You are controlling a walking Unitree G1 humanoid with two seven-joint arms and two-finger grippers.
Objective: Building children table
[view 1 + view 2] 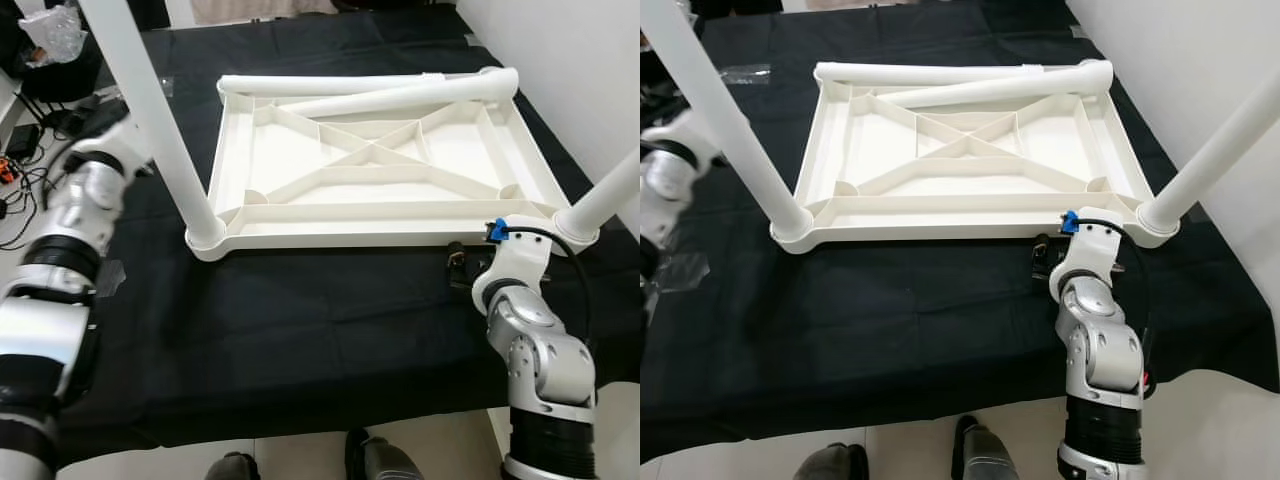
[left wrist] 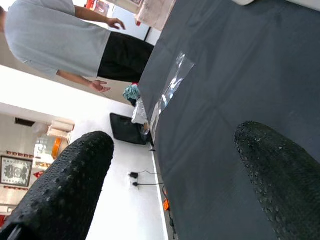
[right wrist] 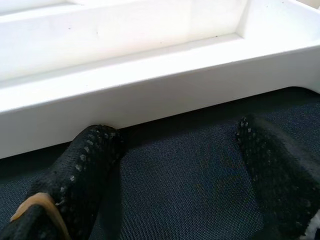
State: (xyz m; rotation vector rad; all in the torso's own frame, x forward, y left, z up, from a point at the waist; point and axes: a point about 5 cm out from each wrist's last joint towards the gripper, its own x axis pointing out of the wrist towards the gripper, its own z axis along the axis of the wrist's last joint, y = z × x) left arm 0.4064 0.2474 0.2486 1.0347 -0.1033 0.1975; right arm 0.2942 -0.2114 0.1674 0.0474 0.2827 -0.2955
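Observation:
A white table top (image 1: 380, 235) lies upside down on a black cloth, its ribbed underside facing up. One white leg (image 1: 150, 110) stands in its near left corner and another leg (image 1: 605, 195) in its near right corner. Two loose legs (image 1: 400, 97) lie across the far edge. My right gripper (image 3: 177, 135) is open, low over the cloth and right against the table top's near rim (image 3: 150, 85), close to the right corner. My left gripper (image 2: 175, 142) is open over bare cloth, left of the table top, beside the near left leg.
A person (image 2: 55, 40) stands beyond the cloth's far left end. A clear plastic wrapper (image 2: 172, 85) lies on the cloth there. Cables and a black device (image 1: 20, 150) sit on the floor at the left. A white wall (image 1: 580, 50) runs along the right.

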